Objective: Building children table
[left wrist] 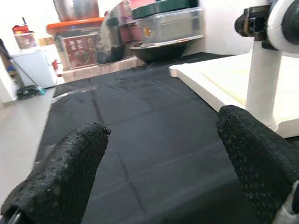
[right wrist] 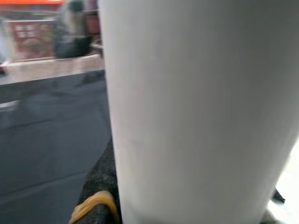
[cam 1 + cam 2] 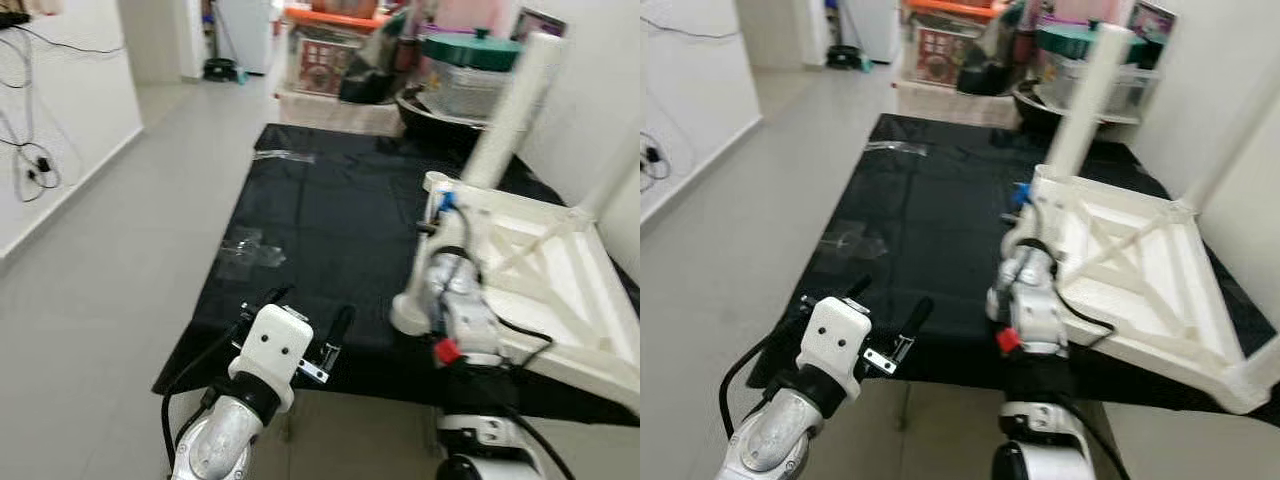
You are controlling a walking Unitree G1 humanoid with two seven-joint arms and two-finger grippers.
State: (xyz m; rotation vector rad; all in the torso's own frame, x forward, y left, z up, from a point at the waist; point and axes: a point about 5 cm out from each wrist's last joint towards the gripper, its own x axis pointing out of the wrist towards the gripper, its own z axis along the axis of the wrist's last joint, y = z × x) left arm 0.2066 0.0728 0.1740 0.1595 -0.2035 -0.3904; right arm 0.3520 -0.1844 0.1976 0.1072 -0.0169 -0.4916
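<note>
My right gripper point(image 3: 1012, 262) squeezes a smooth round white leg point(image 2: 196, 112) on the upside-down table point(image 3: 545, 275). My left gripper point(image 3: 305, 318), bumpy fingers wide apart and empty, hovers over the black sheet point(image 3: 330, 220) beside it.

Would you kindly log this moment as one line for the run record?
right pincer: shut on table leg | left pincer: open, above black mat | tabletop: upside down

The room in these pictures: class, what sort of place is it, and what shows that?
Probably a home, in a hallway or storage corner. The floor is pale tile, stacked boxes and a lidded tub stand at the far end, and cables hang on the wall.
</note>
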